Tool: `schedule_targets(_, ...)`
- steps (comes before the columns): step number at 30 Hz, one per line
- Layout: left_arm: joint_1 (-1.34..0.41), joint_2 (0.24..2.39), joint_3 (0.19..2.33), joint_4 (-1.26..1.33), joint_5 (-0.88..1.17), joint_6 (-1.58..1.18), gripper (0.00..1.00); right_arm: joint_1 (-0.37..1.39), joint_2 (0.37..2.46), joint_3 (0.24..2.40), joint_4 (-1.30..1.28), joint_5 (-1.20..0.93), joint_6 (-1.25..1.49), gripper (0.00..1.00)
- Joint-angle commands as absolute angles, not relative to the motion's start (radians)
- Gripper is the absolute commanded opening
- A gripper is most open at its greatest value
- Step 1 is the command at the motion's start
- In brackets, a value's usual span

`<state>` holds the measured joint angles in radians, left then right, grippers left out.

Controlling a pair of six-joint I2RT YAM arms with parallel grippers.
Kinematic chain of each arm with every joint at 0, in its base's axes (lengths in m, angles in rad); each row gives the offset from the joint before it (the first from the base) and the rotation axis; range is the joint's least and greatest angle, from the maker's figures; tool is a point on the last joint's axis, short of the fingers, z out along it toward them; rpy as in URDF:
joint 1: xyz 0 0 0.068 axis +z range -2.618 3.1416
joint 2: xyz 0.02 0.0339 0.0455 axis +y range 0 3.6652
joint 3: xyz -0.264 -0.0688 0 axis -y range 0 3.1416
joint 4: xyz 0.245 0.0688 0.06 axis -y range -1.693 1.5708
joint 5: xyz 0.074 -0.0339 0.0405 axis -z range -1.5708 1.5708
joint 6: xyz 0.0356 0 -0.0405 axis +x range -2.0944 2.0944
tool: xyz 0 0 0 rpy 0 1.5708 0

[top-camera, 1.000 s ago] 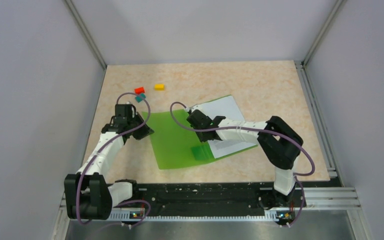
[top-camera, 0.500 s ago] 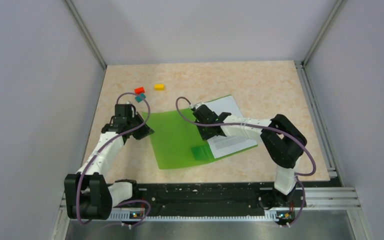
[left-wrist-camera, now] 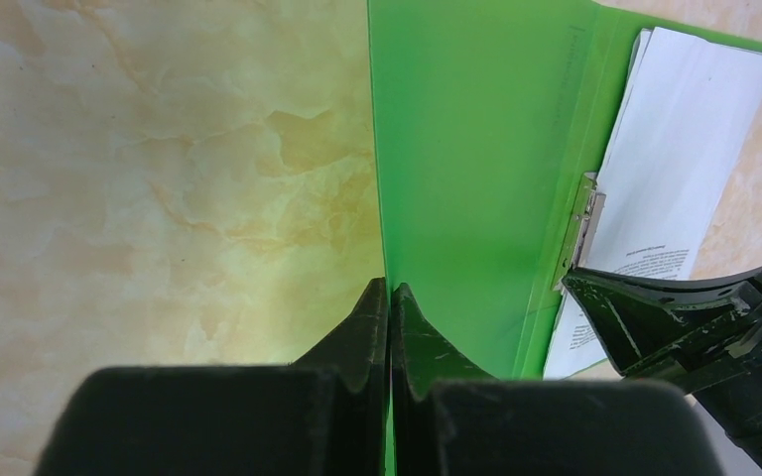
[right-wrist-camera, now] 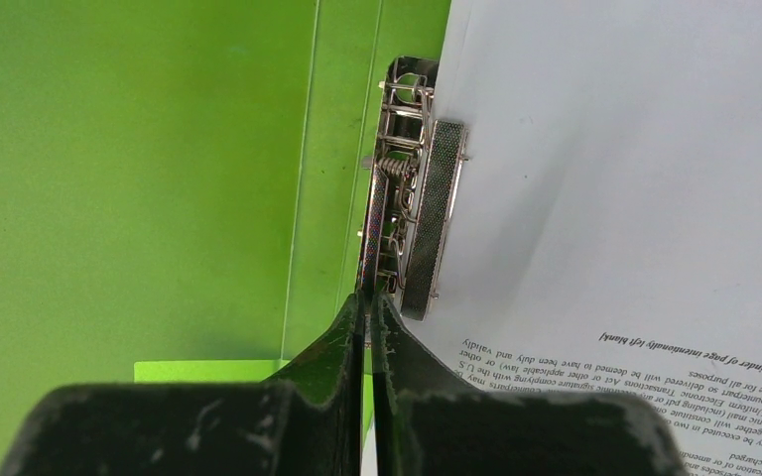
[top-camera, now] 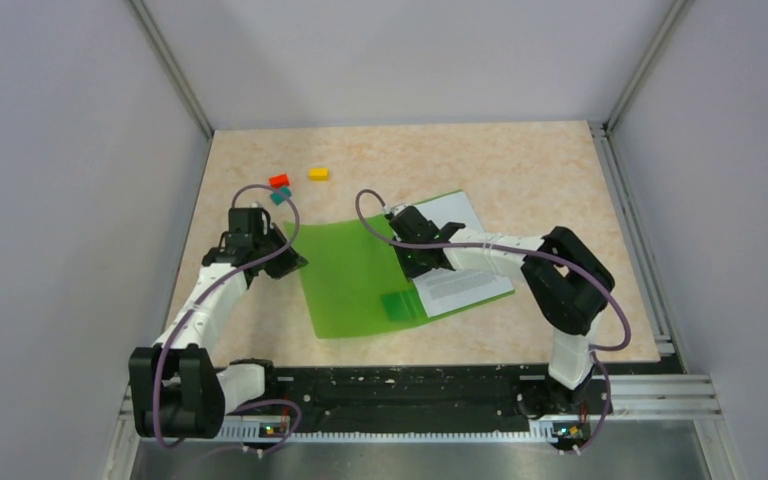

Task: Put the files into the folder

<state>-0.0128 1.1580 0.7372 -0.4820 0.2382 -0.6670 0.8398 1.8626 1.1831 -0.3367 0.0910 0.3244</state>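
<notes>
The green folder (top-camera: 350, 275) lies open on the table, its cover spread to the left. The files (top-camera: 457, 286), white sheets with small black text, lie on its right half, their spine edge by the metal clip (right-wrist-camera: 412, 198). My left gripper (top-camera: 290, 262) is shut on the cover's left edge (left-wrist-camera: 388, 288). My right gripper (top-camera: 423, 266) is over the spine, its jaws shut on the end of the clip (right-wrist-camera: 369, 297). The left wrist view shows the folder (left-wrist-camera: 466, 149), the files (left-wrist-camera: 670, 169), the clip (left-wrist-camera: 580, 228) and the right gripper's fingers (left-wrist-camera: 675, 317).
A red block (top-camera: 279, 181), a teal block (top-camera: 280, 197) and a yellow block (top-camera: 318, 173) lie at the back left, behind the left gripper. A label shows through the cover (top-camera: 397, 304). Grey walls close in the table on three sides.
My right gripper turned a little over the spine and still sits on the clip. The left gripper and the folder have stayed put.
</notes>
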Motion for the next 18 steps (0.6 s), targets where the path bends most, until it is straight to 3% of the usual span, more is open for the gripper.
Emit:
schedule_targets(1,-0.006,1.172,0.735,-0.457,0.238,-0.664,0.00,0.844,1.978,1.132,-0.451,0.115,0.342,0.00)
schedule_targets(18,-0.007,1.180,0.710,-0.427,0.271,-0.673,0.00,0.935,2.041,1.194,-0.442,0.186,0.360,0.00)
